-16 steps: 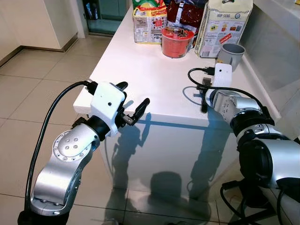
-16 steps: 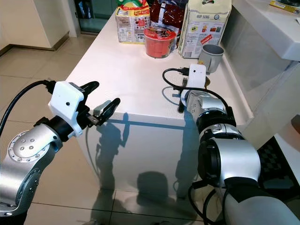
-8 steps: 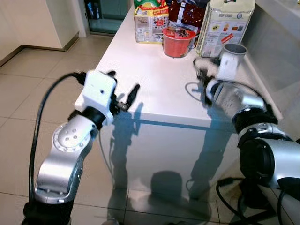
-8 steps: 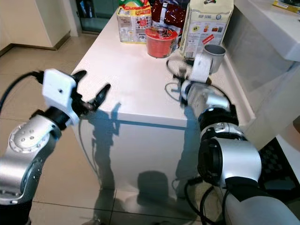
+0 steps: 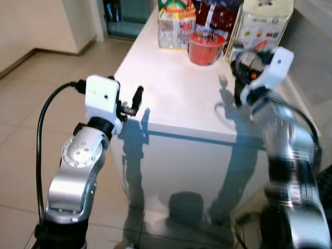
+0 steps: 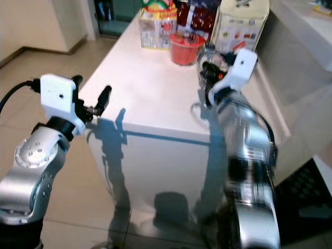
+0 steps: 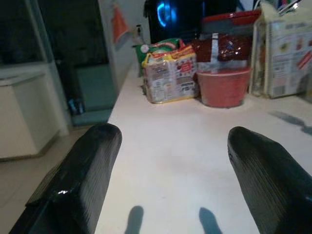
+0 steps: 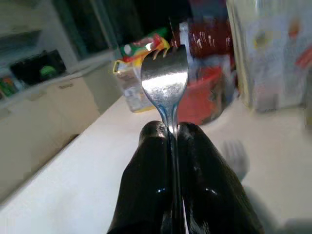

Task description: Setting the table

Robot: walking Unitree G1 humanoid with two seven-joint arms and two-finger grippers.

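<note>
My right gripper (image 8: pixel 170 141) is shut on the handle of a silver fork (image 8: pixel 165 78), tines pointing away from the wrist. In the left eye view that gripper (image 5: pixel 244 62) hovers above the right side of the white table (image 5: pixel 176 98), its arm blurred. My left gripper (image 5: pixel 132 101) is open and holds nothing; it stands level with the table's near left corner. In the left wrist view its two black fingers (image 7: pixel 83 180) are spread wide over the white top.
A red bowl (image 5: pixel 206 47) stands at the table's far end among food packages: a colourful pack (image 5: pixel 175 28), a dark red bag (image 5: pixel 218 18) and a tall white carton (image 5: pixel 264 23). Tiled floor (image 5: pixel 31 104) lies to the left, a grey counter wall to the right.
My right arm has risen from the table's front right edge to above the tabletop. My left gripper has lifted and drawn left to the near corner. The camera has shifted slightly.
</note>
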